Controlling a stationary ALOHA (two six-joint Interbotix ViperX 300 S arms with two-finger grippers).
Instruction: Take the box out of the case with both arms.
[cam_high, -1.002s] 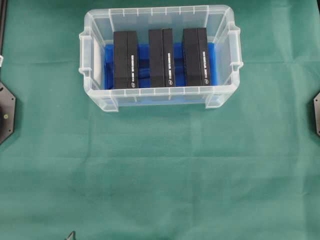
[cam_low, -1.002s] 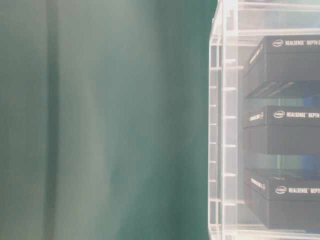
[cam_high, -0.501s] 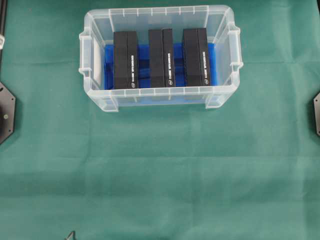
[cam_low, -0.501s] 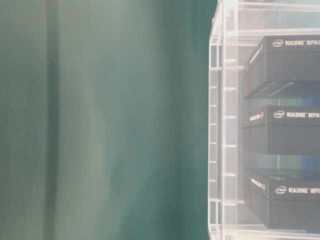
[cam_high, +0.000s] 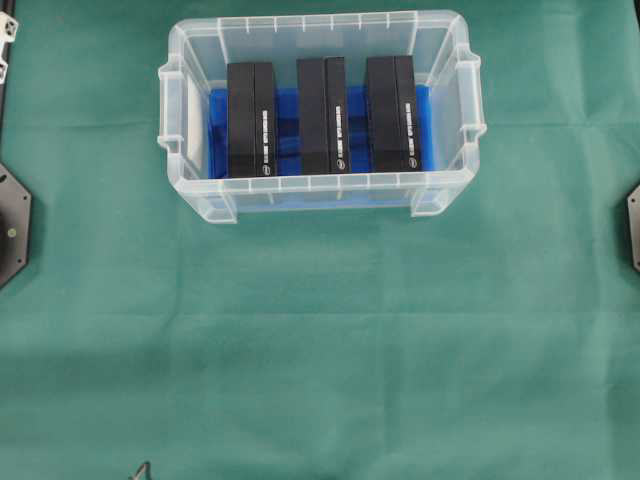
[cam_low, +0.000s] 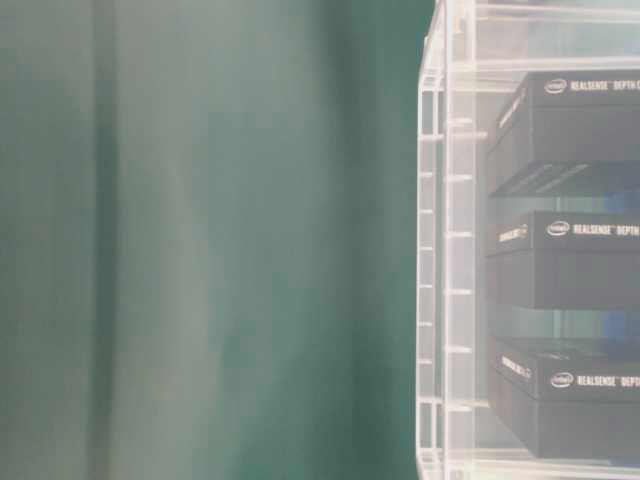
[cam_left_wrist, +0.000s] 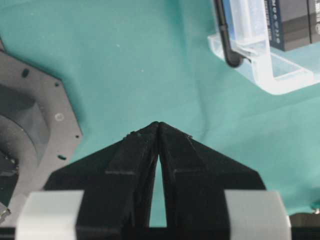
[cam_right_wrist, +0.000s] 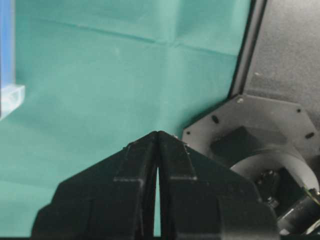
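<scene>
Boxes (cam_high: 321, 116): three black RealSense cartons standing on edge inside clear case (cam_high: 190, 110) | Hands: left hand (cam_left_wrist: 158, 125), right hand (cam_right_wrist: 157, 134) both pressed together, empty | Handling: likely rigid, light, smooth; gripping opposite ends advised

case (cam_high: 320, 185) walls ring three upright black boxes (cam_high: 322, 115), narrow gaps between boxes, wider slots at both end walls, top open, green cloth (cam_high: 320, 350) around case bare, arm bases (cam_high: 12, 225) at table edges
</scene>
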